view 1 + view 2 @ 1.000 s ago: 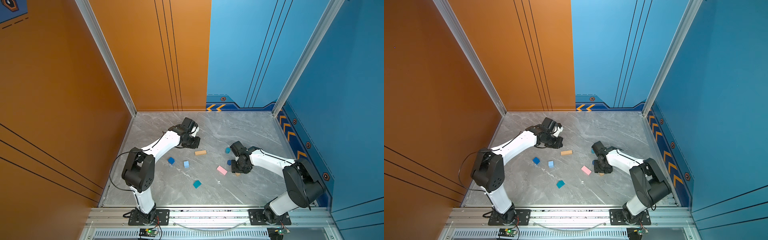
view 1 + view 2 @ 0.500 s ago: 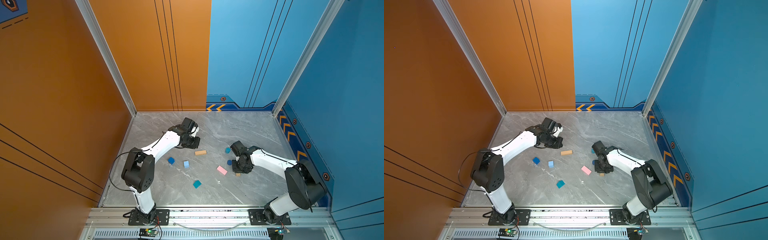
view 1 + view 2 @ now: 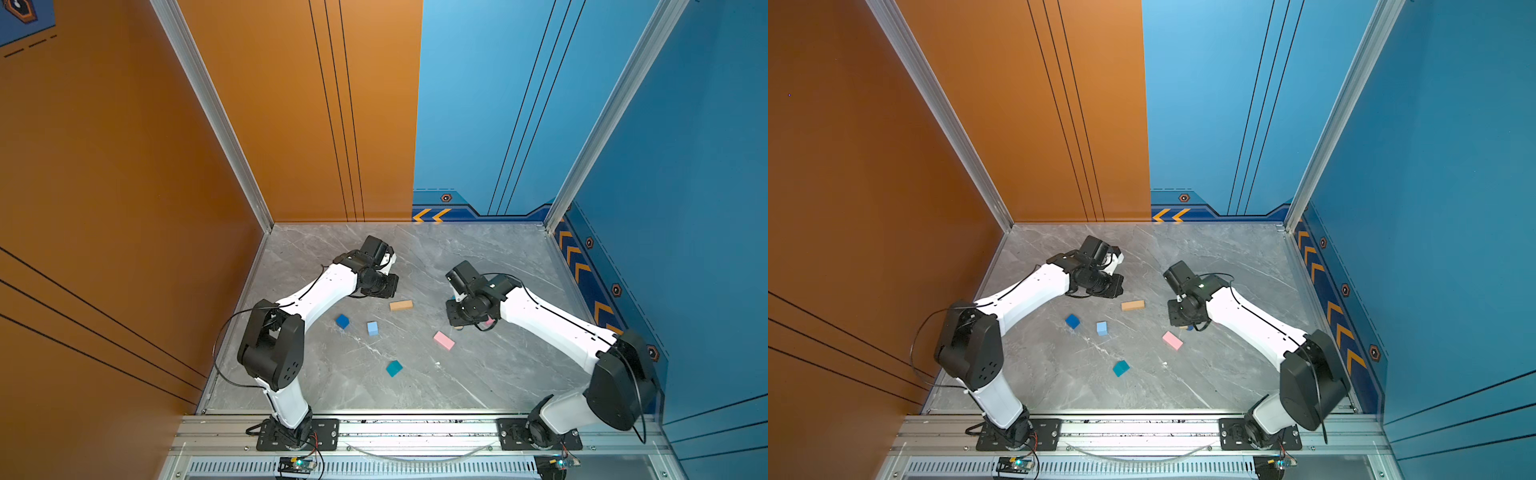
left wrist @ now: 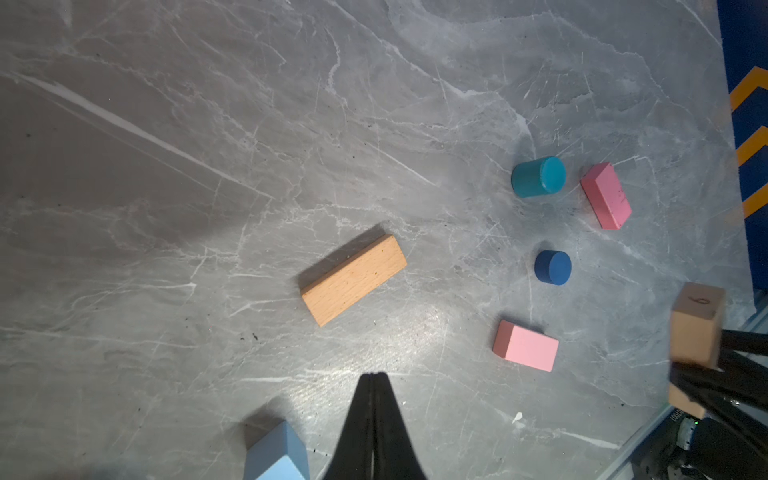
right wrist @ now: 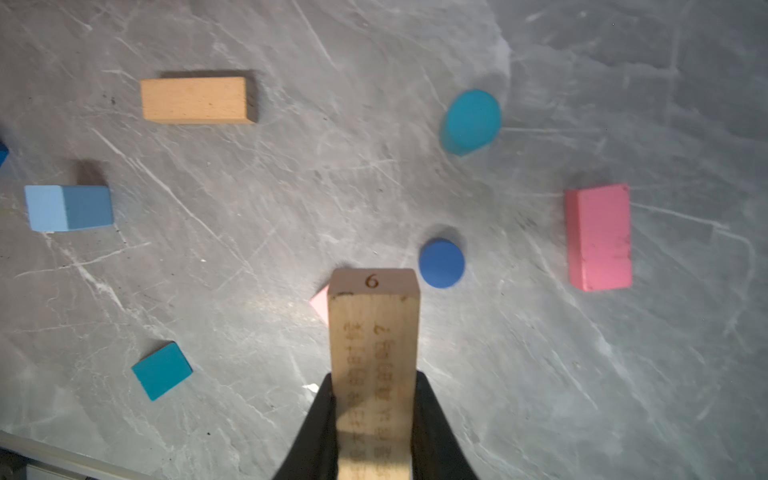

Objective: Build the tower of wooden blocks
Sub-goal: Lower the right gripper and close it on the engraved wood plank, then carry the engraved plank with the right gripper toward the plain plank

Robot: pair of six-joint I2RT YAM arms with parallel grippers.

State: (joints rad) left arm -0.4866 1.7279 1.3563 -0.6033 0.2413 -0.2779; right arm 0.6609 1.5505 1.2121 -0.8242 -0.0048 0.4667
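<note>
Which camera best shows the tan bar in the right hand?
The right wrist view: the tan bar fills the foreground, clamped in the right hand, engraving visible. The left wrist view shows it blurred at the frame edge. In both top views the right arm hides most of it.

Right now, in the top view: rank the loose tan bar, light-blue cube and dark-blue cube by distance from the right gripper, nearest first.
From the right gripper:
1. loose tan bar, just to its left, mid-table.
2. light-blue cube, farther left.
3. dark-blue cube, farthest left.
</note>
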